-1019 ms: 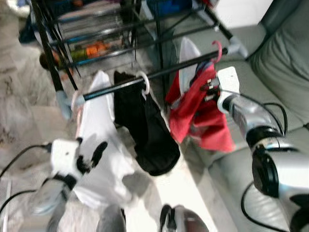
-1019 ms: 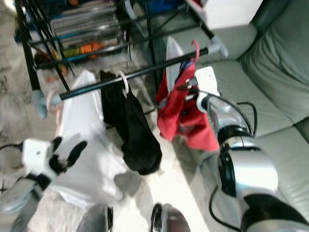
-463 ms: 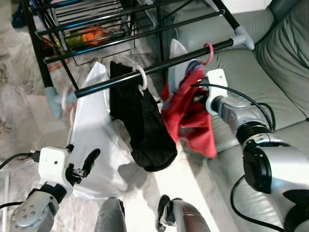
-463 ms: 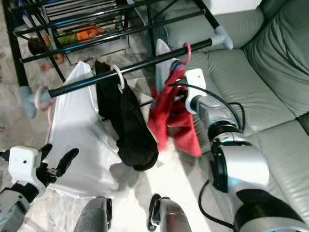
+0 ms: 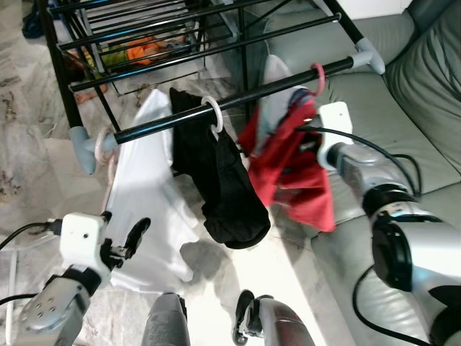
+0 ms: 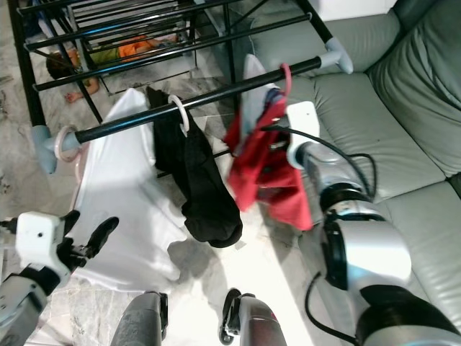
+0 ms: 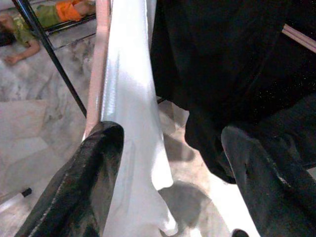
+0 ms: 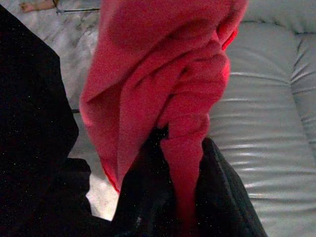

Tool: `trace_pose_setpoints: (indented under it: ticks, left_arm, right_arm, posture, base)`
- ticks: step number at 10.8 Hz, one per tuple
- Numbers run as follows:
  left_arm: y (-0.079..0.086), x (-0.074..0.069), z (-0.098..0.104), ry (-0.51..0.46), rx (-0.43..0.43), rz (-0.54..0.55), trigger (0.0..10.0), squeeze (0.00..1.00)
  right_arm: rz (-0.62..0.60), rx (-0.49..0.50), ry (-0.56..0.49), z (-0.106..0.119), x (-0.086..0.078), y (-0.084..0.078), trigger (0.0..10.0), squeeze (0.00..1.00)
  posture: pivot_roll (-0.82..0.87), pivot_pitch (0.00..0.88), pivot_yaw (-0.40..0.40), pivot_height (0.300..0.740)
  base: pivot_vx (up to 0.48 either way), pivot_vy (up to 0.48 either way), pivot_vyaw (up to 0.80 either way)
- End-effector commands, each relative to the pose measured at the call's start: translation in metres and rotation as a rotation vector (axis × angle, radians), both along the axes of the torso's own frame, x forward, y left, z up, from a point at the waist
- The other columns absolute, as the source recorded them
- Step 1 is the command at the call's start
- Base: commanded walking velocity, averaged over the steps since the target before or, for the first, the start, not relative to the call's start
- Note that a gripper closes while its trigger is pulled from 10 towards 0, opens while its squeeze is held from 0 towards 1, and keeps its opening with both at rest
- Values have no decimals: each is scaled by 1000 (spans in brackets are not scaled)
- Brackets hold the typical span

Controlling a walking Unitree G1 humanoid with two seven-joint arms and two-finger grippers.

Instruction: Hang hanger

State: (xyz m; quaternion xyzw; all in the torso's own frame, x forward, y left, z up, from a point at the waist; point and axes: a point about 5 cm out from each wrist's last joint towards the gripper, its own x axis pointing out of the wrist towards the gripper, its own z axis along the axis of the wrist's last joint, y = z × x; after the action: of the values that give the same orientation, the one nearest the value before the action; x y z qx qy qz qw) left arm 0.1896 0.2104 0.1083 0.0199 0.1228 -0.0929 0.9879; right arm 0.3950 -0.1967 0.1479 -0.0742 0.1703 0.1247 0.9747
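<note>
Grey leather sofa, landmark. Beside it, marble floor. Beyond, well apart from the sofa, child in orange and green lying on the floor.

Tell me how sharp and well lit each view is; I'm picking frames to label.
Left eye view: sharp, daylight, soft shadows under the white shirt and black garment. Right eye view: much the same. Left wrist view: the left hand is dark and blurred, glare on the shirt. Right wrist view: the right hand is nearly black, the red garment soft.
</note>
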Motion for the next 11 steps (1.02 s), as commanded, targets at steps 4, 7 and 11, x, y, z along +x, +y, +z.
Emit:
trace_pose_setpoints:
  ticks: [4, 7, 11]
  left_arm:
    - [3, -4, -9, 47, 14, 25, 10000, 0]
    - [3, -4, -9, 47, 14, 25, 10000, 0]
    - [3, -4, -9, 47, 14, 25, 10000, 0]
  right_arm:
    - [-41, -3, 106, -27, -13, -10, 10000, 1000]
    - [-41, -3, 106, -27, -13, -10, 10000, 1000]
    - [-41, -3, 106, -27, -13, -10, 10000, 1000]
  posture:
    - [245, 253, -48, 740]
    - [245, 253, -48, 740]
    - [245, 253, -48, 740]
  base:
    - [0, 0, 0]
    - [0, 0, 0]
    - [0, 0, 0]
